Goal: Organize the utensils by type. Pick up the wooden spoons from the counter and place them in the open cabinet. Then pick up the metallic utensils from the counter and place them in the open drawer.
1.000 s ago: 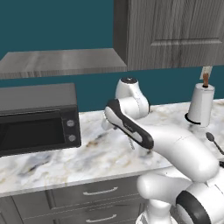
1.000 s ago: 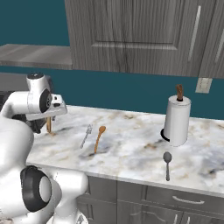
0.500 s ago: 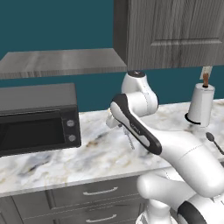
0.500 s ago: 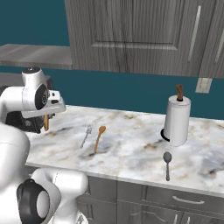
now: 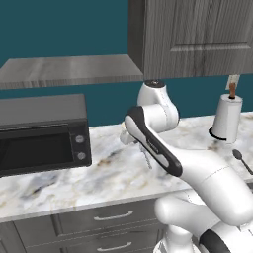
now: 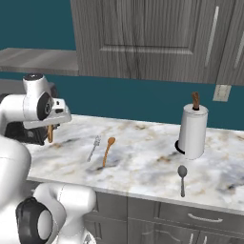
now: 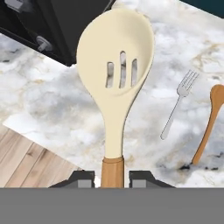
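My gripper (image 7: pixel 113 178) is shut on the tan handle of a wooden spoon (image 7: pixel 116 74) with a pale cream slotted bowl, held above the marble counter (image 7: pixel 43 100). From the right base view the gripper (image 6: pixel 50 125) hangs at the counter's left end with the spoon (image 6: pixel 49 135) held roughly level, its bowl pointing away from me. To its right lie a silver fork (image 6: pixel 94 147) and an orange-brown wooden spoon (image 6: pixel 107 150), side by side on the counter (image 6: pixel 143 162). They also show as fork (image 7: pixel 177 105) and spoon (image 7: pixel 209 124). No open cabinet or open drawer is in view.
A black microwave (image 5: pixel 42 133) stands at the counter's left, close behind the gripper. A white paper towel roll (image 6: pixel 193 131) stands at the right, with a dark grey spoon (image 6: pixel 181 177) lying in front of it. Wall cabinets (image 6: pixel 143 38) with shut doors hang above.
The arm has risen a little and turned its wrist, carrying the cream spoon with it. The fork and the orange-brown spoon have not moved.
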